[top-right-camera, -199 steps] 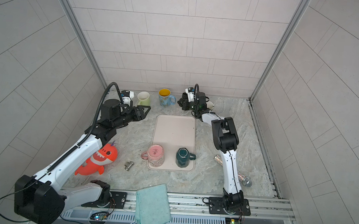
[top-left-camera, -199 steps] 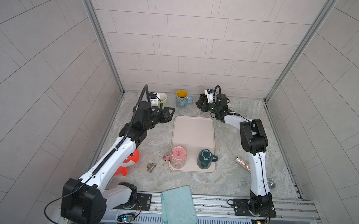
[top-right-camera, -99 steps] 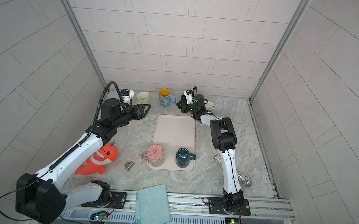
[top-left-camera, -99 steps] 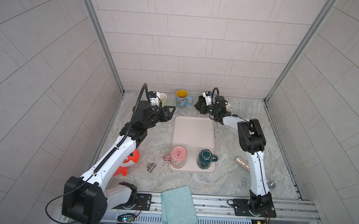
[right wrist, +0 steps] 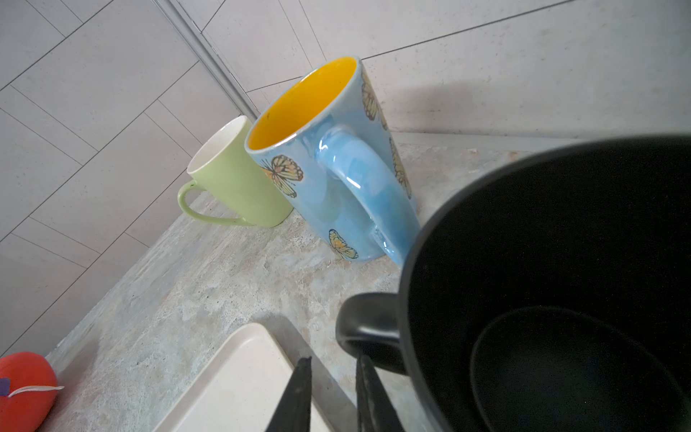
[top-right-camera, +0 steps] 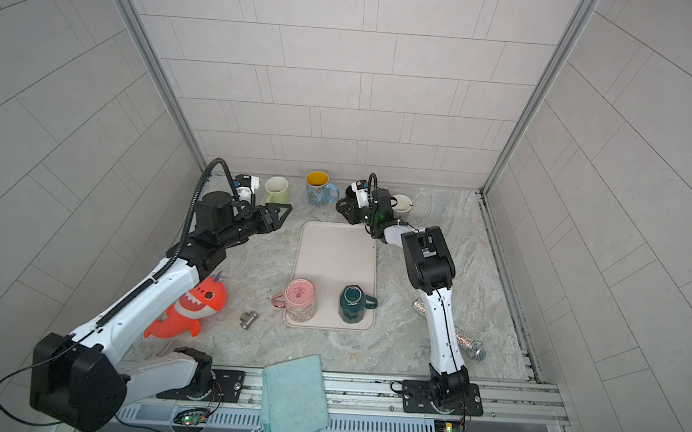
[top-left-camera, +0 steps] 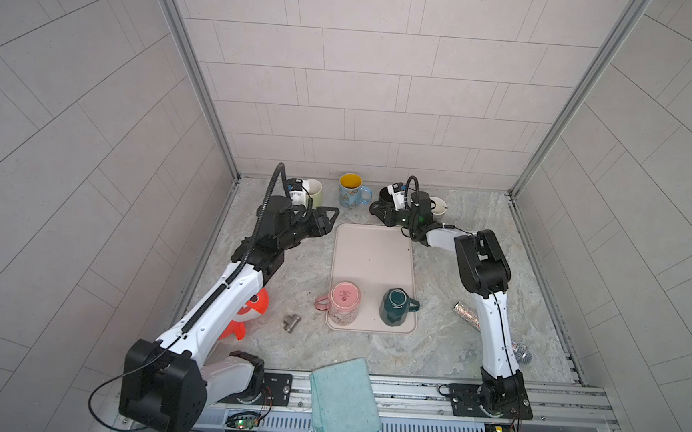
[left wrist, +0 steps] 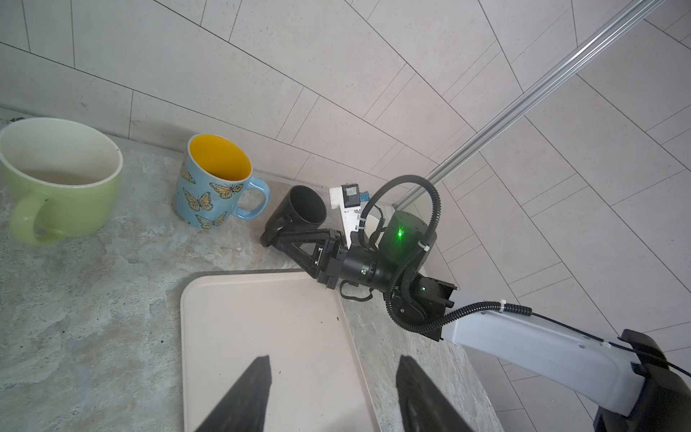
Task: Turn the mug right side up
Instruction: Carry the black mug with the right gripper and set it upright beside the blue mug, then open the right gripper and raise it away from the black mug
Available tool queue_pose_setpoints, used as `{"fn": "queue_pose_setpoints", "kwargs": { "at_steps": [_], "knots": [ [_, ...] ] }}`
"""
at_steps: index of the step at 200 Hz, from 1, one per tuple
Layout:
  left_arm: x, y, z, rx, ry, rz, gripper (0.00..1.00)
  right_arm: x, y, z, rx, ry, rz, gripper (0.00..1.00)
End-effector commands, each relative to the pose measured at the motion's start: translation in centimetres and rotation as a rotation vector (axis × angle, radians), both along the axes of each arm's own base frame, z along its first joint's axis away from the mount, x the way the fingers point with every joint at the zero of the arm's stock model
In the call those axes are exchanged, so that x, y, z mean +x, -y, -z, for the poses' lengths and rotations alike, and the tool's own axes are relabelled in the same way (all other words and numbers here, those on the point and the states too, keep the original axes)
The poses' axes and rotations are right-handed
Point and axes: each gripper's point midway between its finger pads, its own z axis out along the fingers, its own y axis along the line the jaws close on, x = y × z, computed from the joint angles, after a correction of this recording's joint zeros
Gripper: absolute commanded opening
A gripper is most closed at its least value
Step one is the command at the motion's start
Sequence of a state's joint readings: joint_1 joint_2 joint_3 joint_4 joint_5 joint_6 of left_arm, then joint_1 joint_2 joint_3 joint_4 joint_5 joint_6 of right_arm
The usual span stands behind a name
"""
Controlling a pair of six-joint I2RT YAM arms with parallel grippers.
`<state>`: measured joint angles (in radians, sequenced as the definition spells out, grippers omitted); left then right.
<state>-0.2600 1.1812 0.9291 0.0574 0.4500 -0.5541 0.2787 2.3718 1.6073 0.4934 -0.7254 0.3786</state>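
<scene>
Your black mug (left wrist: 299, 209) stands mouth-up on the marble counter at the back, right at the tips of the right gripper (right wrist: 334, 361). In the left wrist view it seems to lean, and I cannot tell whether its base sits flat. Its handle (right wrist: 368, 325) lies just past those fingertips, touching or nearly touching one of them. The fingers stand a little apart with only bare counter showing between them, so nothing is clamped.

Watch that contact. If you draw the fingers back at an angle, the tip beside the handle could hook it and drag or tip the mug, undoing the turn. Back out straight along the fingers' own line, and widen them first if the handle is rubbing.

To the left of the black mug stands the butterfly mug (right wrist: 336, 168), its handle close to the black rim. A shove forward would knock one mug into the other. A white cup (top-left-camera: 438, 204) sits close behind the gripper's wrist, so a wide swing on the way out may clip it.

The edge of the tray (left wrist: 261, 318) runs just beside the fingers, and dropping low could catch its lip.

The left gripper (left wrist: 333, 361) hangs beside the tray, fingers wide apart and empty, pointing toward the black mug. Keep it where it is, because advancing it would crowd the same spot.
</scene>
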Motion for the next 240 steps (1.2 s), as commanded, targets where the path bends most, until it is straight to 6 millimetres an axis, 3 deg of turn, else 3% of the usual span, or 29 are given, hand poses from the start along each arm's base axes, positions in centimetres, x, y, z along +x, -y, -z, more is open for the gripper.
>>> {"fn": "queue_pose_setpoints", "kwargs": {
  "at_steps": [1, 51, 71, 104, 138, 175, 240],
  "knots": [
    [-0.2, -0.1, -1.1, -0.02, 0.041, 0.007, 0.6, 0.1, 0.0, -2.3, 0.013, 0.065, 0.006, 0.25],
    [-0.6, -0.2, -1.3, -0.024, 0.05, 0.007, 0.6, -0.7, 0.4, -2.6, 0.017, 0.059, 0.014, 0.28],
    [-0.8, -0.3, -1.6, -0.025, 0.056, 0.005, 0.6, -1.8, 0.6, -4.3, 0.028, 0.074, 0.017, 0.32],
    [-1.3, -0.5, -2.5, -0.034, 0.069, -0.003, 0.61, -4.8, 1.6, -8.8, 0.045, 0.103, 0.038, 0.41],
    [-1.8, -1.0, -2.9, -0.013, 0.042, -0.01, 0.62, -9.4, 2.4, -12.4, -0.019, 0.029, 0.053, 0.51],
    [-2.1, -1.8, -2.3, 0.024, -0.019, -0.028, 0.63, -16.0, 3.5, -13.2, -0.254, -0.151, 0.093, 0.57],
    [-2.0, -2.5, -1.3, -0.005, -0.073, -0.027, 0.63, -27.5, 12.6, -12.9, -0.45, -0.474, 0.358, 0.69]
  ]
}}
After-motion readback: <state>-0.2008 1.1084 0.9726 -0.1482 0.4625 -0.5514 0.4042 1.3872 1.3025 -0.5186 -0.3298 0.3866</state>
